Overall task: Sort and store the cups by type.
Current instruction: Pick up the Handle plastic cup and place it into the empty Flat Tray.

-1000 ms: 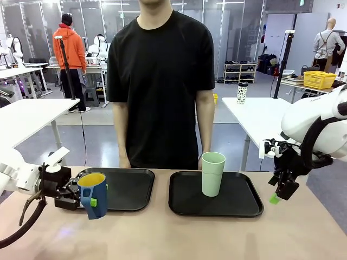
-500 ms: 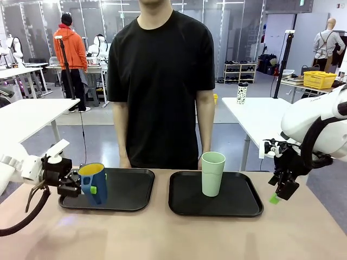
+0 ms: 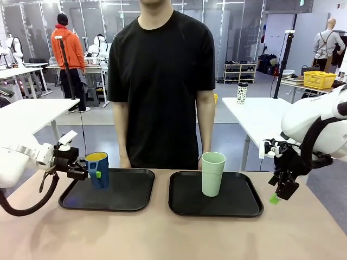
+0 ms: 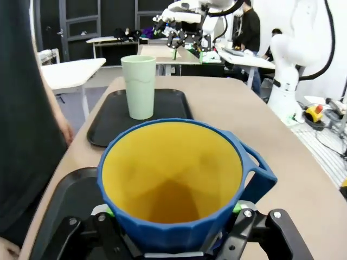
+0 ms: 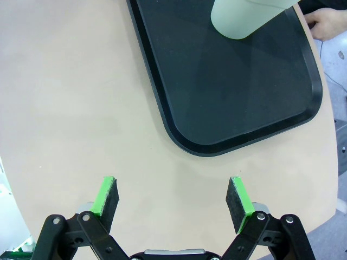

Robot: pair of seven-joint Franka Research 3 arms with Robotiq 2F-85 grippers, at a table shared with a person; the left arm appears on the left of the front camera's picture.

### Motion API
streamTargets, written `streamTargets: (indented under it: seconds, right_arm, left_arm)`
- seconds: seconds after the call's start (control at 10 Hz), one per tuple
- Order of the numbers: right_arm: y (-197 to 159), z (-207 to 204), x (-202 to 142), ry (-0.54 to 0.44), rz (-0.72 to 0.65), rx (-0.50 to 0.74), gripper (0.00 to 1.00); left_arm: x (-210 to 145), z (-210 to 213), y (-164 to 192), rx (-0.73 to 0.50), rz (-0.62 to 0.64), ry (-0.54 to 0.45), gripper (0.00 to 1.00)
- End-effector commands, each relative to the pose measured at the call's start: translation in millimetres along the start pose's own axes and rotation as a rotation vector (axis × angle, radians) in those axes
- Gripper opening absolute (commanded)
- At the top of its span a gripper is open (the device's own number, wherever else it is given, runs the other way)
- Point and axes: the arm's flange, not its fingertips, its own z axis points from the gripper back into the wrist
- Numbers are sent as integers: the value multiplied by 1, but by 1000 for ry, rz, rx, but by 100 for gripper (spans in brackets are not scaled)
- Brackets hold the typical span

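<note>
Now, mug: the dark blue handled mug (image 3: 98, 169) with its yellow inside hangs upright in the left claw (image 3: 88, 173), above the near-left part of the left black tray (image 3: 127, 197) — not set down yet.
Left claw: closed on the mug's wall from both sides, green pads about halfway down it; in the left wrist view the mug (image 4: 173, 187) sits between the jaws with its handle free to one side.
Mug handling: looks rigid and faceted, likely light if plastic and breakable if ceramic; the smooth wall could slip, so a grip low on the body, clear of the handle, seems safest.
Tumbler: the pale mint-green tumbler (image 3: 212, 173) stands upright on the right black tray (image 3: 238, 207), near its middle.
Tumbler handling: tall, narrow-based and handleless — probably tips easily; taking it at mid-height across the wall would suit.
Right claw: the right claw (image 5: 172, 200) hovers wide open and empty over the bare table (image 5: 70, 108), just off the tray's near corner.
Person: stands behind the trays, hands low at the table's far edge.
</note>
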Motion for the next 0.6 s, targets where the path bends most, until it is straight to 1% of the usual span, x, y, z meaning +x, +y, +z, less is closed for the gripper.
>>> streamTargets:
  seconds: [0.0,0.2,0.3,0.4,0.5]
  right_arm:
    - [-1,-1,0,-7,-1,-4,100]
    - [-1,-1,0,-7,-1,-4,100]
    - [-1,-1,0,-7,-1,-4,100]
    - [-1,-1,0,-7,-1,-4,100]
    - [-1,-1,0,-7,-1,-4,100]
  left_arm:
    - [8,2,21,25,-14,-15,76]
    - [4,5,29,18,7,-33,76]
    - [0,9,32,22,-2,-18,76]
    - [-2,10,34,14,-7,-35,76]
    - [-7,12,36,12,-23,-22,76]
